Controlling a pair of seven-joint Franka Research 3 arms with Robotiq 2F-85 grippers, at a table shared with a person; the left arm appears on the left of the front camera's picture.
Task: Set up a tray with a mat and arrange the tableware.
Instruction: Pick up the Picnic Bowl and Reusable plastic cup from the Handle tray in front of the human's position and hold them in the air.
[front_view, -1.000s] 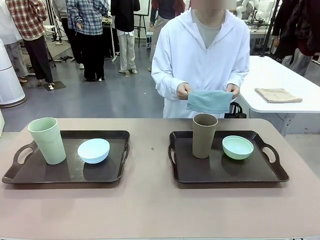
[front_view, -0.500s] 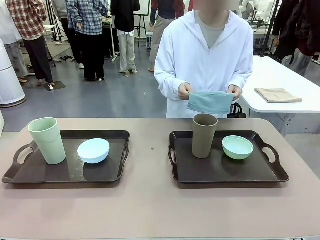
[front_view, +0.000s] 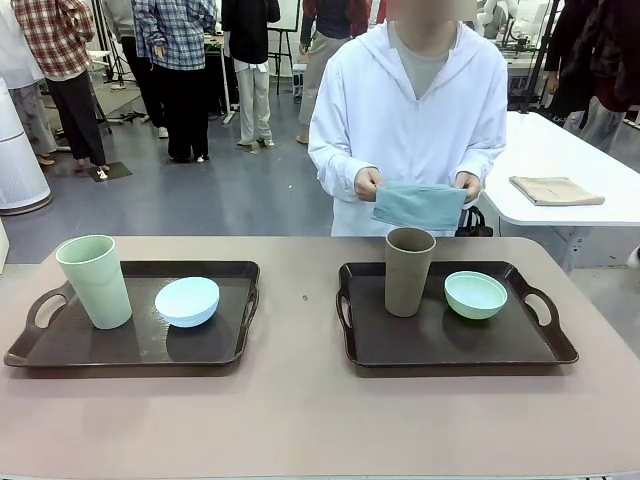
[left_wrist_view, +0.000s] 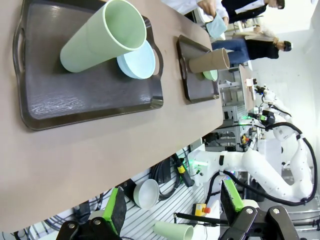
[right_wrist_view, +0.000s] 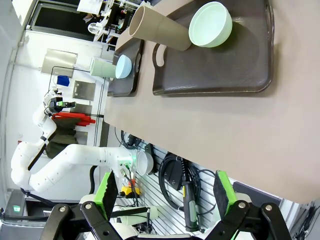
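Note:
Two dark brown trays sit side by side on the table. The left tray (front_view: 60, 350) carries a pale green tumbler (front_view: 95, 280) and a light blue bowl (front_view: 187, 300). On the right tray (front_view: 520, 345) stand a brown tumbler (front_view: 409, 270) and a mint green bowl (front_view: 475, 294). Across the table a person holds a folded teal mat (front_view: 420, 205) in both hands, above the table's far edge. My left gripper (left_wrist_view: 173, 207) hangs open off the near edge, with nothing between its fingers. My right gripper (right_wrist_view: 165, 195) is open too, short of the table.
A folded beige cloth (front_view: 556, 190) lies on a white table at the back right. Several people stand farther off on the left. A bare strip of tabletop (front_view: 300, 330) separates the two trays.
The person has shifted slightly to the right, still holding the teal mat at waist height. The tableware and both grippers have stayed still.

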